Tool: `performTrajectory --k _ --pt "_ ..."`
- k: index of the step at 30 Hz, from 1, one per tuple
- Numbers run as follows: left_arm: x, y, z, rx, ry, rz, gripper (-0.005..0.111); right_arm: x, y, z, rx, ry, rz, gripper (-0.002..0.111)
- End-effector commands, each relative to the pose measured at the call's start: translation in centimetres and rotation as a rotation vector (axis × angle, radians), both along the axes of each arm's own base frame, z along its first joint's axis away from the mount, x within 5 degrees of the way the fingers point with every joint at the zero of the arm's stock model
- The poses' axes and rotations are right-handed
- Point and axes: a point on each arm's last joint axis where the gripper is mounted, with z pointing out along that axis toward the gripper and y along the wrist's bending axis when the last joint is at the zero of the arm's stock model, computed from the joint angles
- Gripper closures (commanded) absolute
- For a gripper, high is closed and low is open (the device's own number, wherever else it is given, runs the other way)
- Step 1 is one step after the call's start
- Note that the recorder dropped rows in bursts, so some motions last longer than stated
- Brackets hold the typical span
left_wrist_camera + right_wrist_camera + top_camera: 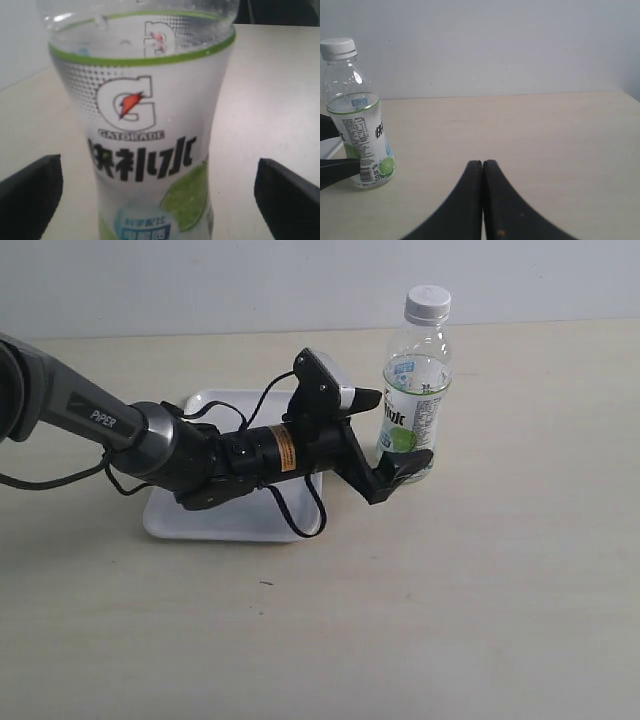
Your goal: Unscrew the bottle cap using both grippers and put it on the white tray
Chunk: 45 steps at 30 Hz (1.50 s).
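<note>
The clear bottle [415, 390] with its lime label stands upright on the table, right of the white tray [200, 520]. Its white ribbed cap [428, 302] sits on the neck. My left gripper [390, 432] is open, one finger on each side of the bottle's lower body. The left wrist view shows the bottle [145, 125] filling the frame between the fingers [30, 195], with gaps on both sides. My right gripper [483, 164] is shut on nothing, well away from the bottle [357, 125] and cap [338, 48]. It is out of the exterior view.
The left arm [110, 420] marked PiPER and its cables reach over the tray from the left. A pale wall runs behind the table's far edge [250, 335]. Bare tabletop [480, 590] lies in front of and to the right of the bottle.
</note>
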Motion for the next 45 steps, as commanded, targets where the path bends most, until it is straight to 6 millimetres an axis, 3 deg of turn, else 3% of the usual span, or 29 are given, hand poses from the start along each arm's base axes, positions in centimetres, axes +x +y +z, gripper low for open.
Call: performTrajectory --k 1,9,13,17,24,34,41,44,45 --pt "-0.1 -1.3 -0.5 -0.007 0.001 -0.024 0.004 0.0 0.0 -0.1 -0.002 -0.006 -0.003 0.108" --pt "0.1 -3.0 0.6 -0.036 -0.006 -0.035 0.005 0.0 0.0 -0.1 -0.002 -0.006 -0.003 0.108" --pt "0.1 -3.5 0.4 0.013 0.008 -0.022 0.015 0.0 0.0 -0.1 -0.002 -0.006 -0.003 0.108" --pt "0.1 -3.6 0.3 0.032 0.013 -0.014 0.041 0.0 0.0 -0.1 -0.002 -0.006 -0.003 0.108" --pt "0.2 -3.6 0.3 0.038 -0.006 -0.01 0.107 0.0 0.0 -0.1 -0.002 -0.006 -0.003 0.108" --pt "0.0 -3.1 2.2 0.16 -0.024 -0.03 0.107 0.0 0.0 -0.1 -0.002 -0.006 -0.003 0.108" --pt "-0.3 -2.8 2.0 0.245 -0.045 -0.064 0.107 0.0 0.0 0.0 -0.029 -0.011 -0.002 0.108" --pt "-0.3 -2.9 2.0 0.245 -0.037 -0.067 0.107 0.1 0.0 0.7 -0.031 -0.086 0.003 0.108" --pt "-0.4 -2.9 2.0 0.247 -0.03 -0.075 0.107 0.1 0.1 1.3 0.082 -0.165 0.002 0.108"
